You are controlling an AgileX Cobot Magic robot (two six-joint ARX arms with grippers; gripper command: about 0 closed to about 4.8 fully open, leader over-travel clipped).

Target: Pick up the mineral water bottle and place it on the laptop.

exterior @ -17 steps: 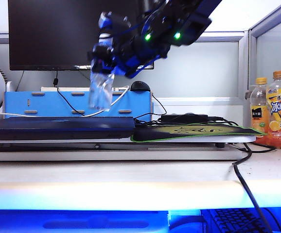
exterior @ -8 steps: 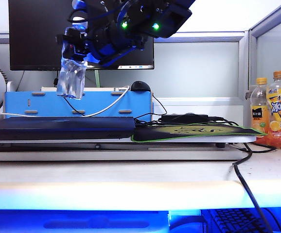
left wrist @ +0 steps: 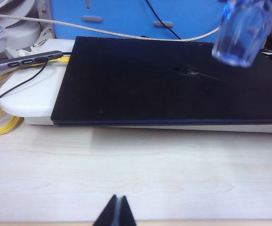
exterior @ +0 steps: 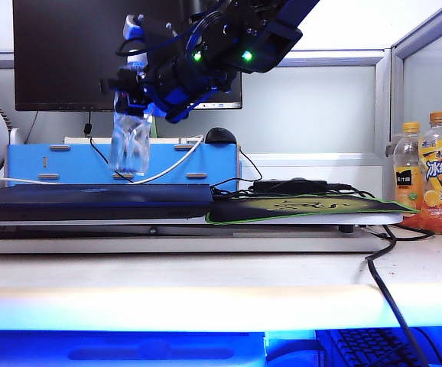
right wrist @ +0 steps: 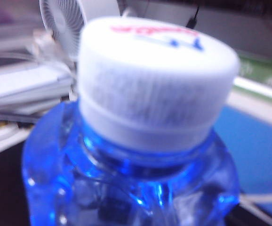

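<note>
right tool (exterior: 133, 92) grips clear ribbed mineral water bottle (exterior: 129, 141) above flat laptop (exterior: 91, 200); left tool (left wrist: 117, 214) closed.

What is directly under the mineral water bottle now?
The mineral water bottle, held in the air by the right pincer, hangs above the closed laptop. Only bare dark lid lies beneath; the lid hides anything under it.

The small clear glossy plastic bottle (exterior: 130, 141) has a ribbed white plastic cap (right wrist: 155, 75); the flat dark laptop lid (left wrist: 164, 84) looks smooth, the pale wood-grain tabletop (left wrist: 136, 174) matt.

The exterior view looks level across the desk edge. The left wrist view looks down on the laptop (left wrist: 169, 80), shared with it. The right wrist view sits close beside the bottle's cap (right wrist: 155, 80).
</note>
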